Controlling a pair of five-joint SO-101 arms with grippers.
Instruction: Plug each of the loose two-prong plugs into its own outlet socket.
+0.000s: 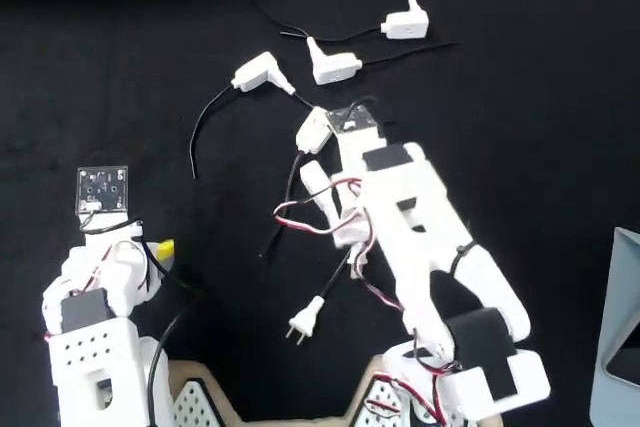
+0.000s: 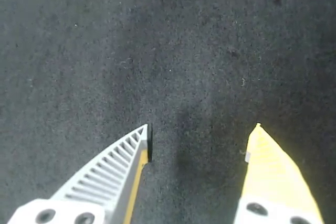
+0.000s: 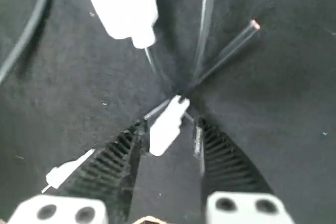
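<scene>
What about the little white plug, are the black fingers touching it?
Cannot tell. In the right wrist view the plug lies between the open fingers, clear of one, tight beside the other.

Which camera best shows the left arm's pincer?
The left wrist view: the left pincer shows its two fingers apart above the black cloth. In the high view the arm hides most of it; a yellow finger peeks out.

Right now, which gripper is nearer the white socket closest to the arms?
Right. The right gripper has its fingers just short of that white socket; the left gripper hangs over bare black cloth, far off to the side.
</scene>
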